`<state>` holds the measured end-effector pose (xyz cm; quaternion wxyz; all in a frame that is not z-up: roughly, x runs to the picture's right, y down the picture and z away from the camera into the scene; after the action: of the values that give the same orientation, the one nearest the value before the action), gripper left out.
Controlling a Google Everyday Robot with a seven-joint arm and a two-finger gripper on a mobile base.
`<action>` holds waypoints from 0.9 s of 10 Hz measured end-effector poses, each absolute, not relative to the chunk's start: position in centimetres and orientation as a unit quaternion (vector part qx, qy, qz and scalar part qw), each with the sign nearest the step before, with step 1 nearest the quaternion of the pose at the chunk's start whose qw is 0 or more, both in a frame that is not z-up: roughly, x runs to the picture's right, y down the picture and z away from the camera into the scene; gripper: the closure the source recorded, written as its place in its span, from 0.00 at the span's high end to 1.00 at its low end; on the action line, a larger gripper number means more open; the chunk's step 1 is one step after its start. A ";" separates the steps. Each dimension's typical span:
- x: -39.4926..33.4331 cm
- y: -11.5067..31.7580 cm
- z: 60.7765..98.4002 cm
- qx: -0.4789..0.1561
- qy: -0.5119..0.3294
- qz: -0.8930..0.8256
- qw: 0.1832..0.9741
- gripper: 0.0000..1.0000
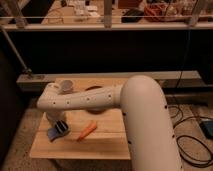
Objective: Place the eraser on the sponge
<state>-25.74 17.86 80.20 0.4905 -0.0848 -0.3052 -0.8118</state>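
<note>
White arm [90, 99] reaches from the bulky shoulder segment at lower right across the wooden table [107, 145] to the left, then bends down. Gripper [59, 122] sits at the table's left-front area, low over the blue sponge [53, 133]. It is mostly hidden by the wrist housing, so cannot tell whether it is clamped or released. A small dark block, likely the eraser [61, 128], is right under the gripper at the sponge's right end. It merges with the dark gripper tip, so whether it rests on the sponge or is just above it can't be told. Only the sponge's left and front part is visible; the rest is covered by the dark block and wrist. Orange carrot [87, 130] lies tilted on the table just right of the sponge, apart from it. Pale cup [66, 86] stands at the table's back left, its lower part cut off by the arm. A dark round item [92, 89] behind the arm is mostly hidden, identity unclear. The table's right side is blocked by the shoulder segment. Cables [192, 150] lie on the floor at right.
</note>
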 end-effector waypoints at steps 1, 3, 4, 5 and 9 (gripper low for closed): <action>-25.8 17.9 80.2 -0.084 -0.306 -0.812 0.490 0.37; -25.8 17.9 80.3 -0.083 -0.307 -0.813 0.489 0.33; -25.9 17.9 80.3 -0.082 -0.307 -0.813 0.488 0.33; -25.9 17.8 80.3 -0.081 -0.308 -0.813 0.487 0.33; -26.0 17.8 80.4 -0.078 -0.309 -0.815 0.485 0.33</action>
<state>-26.04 17.78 80.42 0.4845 -0.0775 -0.3095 -0.8145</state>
